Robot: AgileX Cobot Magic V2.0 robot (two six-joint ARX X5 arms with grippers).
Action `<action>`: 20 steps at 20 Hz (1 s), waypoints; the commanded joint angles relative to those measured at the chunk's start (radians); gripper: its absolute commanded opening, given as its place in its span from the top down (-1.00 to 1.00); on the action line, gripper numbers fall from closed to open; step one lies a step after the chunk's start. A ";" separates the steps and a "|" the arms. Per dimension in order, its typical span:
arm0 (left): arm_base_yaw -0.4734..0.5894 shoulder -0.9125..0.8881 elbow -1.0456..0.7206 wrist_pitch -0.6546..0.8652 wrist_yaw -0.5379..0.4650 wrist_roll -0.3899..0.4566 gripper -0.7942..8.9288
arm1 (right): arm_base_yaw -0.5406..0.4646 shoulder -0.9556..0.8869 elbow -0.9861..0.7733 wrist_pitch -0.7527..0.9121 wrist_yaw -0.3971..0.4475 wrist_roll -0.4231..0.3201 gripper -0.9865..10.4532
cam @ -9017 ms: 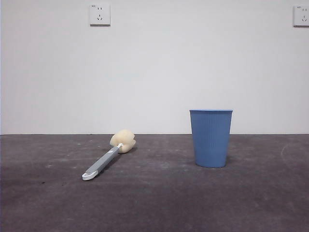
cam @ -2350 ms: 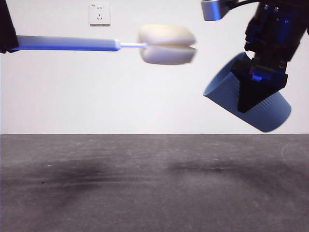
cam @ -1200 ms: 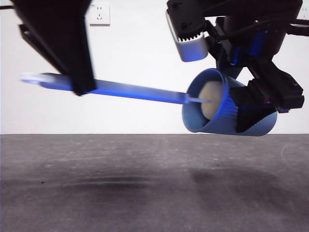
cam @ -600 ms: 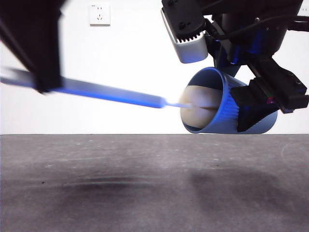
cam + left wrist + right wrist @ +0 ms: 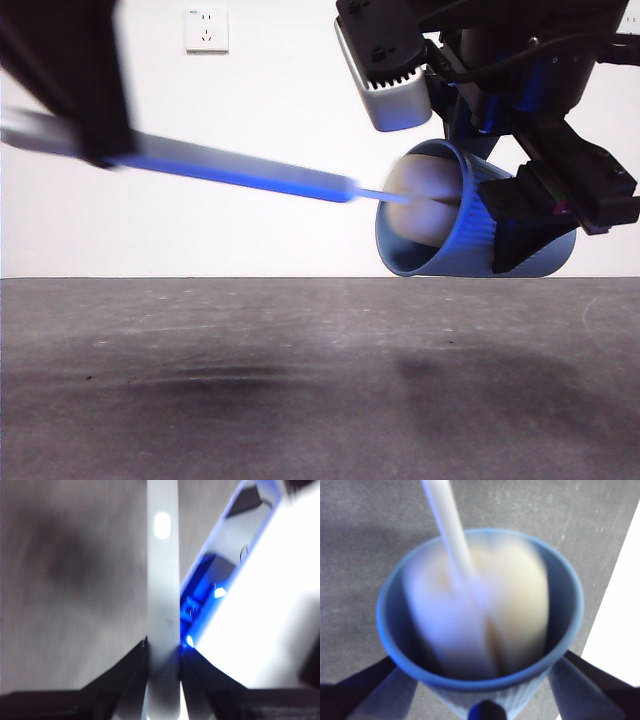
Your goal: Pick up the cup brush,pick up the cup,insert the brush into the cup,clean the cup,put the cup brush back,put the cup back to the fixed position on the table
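The bench (image 5: 300, 390) lies bare in front, so both pick-ups are done and neither thing has been put back. Above it the left claw (image 5: 163, 652) is clenched on the grey handle of the cup brush (image 5: 250, 175), holding it slanted in the air. Further along, the brush's sponge head sits inside the mouth of the cup (image 5: 440, 215), which the right claw (image 5: 485, 700) grips tipped on its side, well clear of the bench. The sponge is blurred, so I judge the cleaning is under way. Returning the brush, then the cup, remains to be done.
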 commanded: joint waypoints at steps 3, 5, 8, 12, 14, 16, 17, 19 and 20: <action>-0.001 0.101 -0.004 0.163 0.032 -0.046 0.85 | 0.001 0.008 0.002 0.014 0.000 0.014 0.85; -0.001 0.111 -0.004 0.172 0.030 -0.049 0.85 | 0.001 0.008 0.002 0.014 0.000 0.022 0.85; -0.001 0.108 -0.004 0.092 0.010 -0.043 0.85 | 0.001 0.008 0.002 0.012 0.000 0.029 0.85; -0.004 0.043 -0.004 -0.061 -0.091 -0.022 0.85 | 0.001 0.008 0.002 0.009 0.000 0.043 0.85; -0.004 -0.021 -0.004 -0.109 -0.115 -0.026 0.85 | 0.001 0.008 0.002 0.008 -0.001 0.066 0.85; -0.003 -0.089 -0.004 -0.161 -0.138 -0.034 0.85 | 0.001 0.008 0.002 0.008 0.000 0.093 0.85; -0.003 -0.127 -0.004 -0.195 -0.144 -0.045 0.85 | 0.001 0.008 0.002 0.008 0.000 0.130 0.85; -0.003 -0.196 -0.004 -0.249 -0.163 -0.061 0.85 | 0.000 0.008 0.002 0.013 0.000 0.229 0.85; -0.002 -0.224 -0.004 -0.270 -0.174 -0.072 0.85 | 0.000 0.008 0.002 0.019 0.000 0.284 0.85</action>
